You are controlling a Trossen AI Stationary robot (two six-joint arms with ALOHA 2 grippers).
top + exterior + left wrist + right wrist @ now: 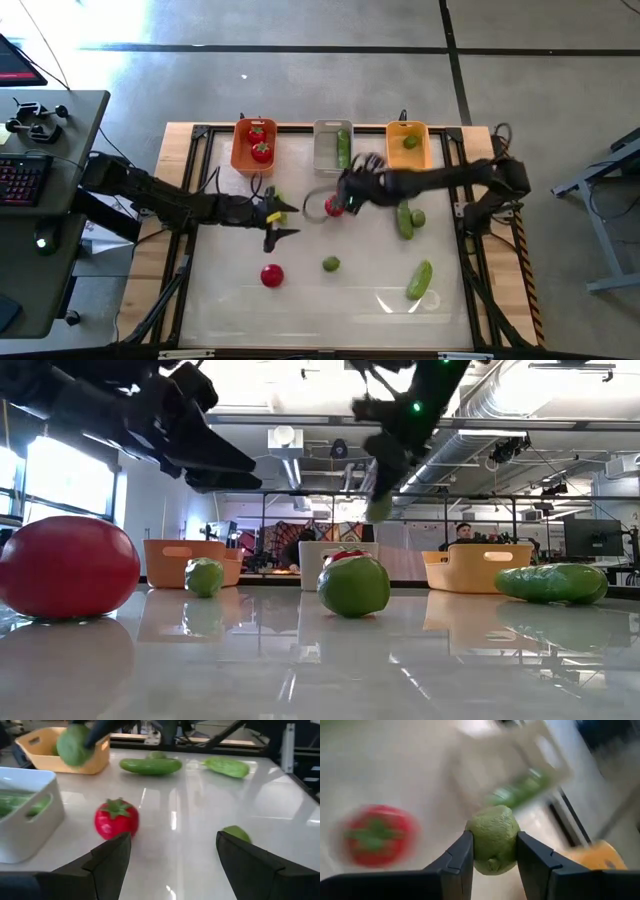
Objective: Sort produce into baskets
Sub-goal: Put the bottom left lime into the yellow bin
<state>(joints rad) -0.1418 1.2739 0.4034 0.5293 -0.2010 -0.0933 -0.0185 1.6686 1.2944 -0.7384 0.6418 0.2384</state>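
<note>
Gripping lime [492, 839] in my right gripper [492, 851], fingers clamped on it, frame centre in high view, just below grey bin [331, 146]. Tomato [334, 206] beneath on table. Left gripper [281, 220] left of centre, fingers spread wide, holding nothing.

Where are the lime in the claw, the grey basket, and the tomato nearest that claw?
lime [492, 839], right wrist view, its front between the fingers.
grey basket [322, 150], high view, its left wall.
tomato [116, 818], left wrist view, its red body.
</note>
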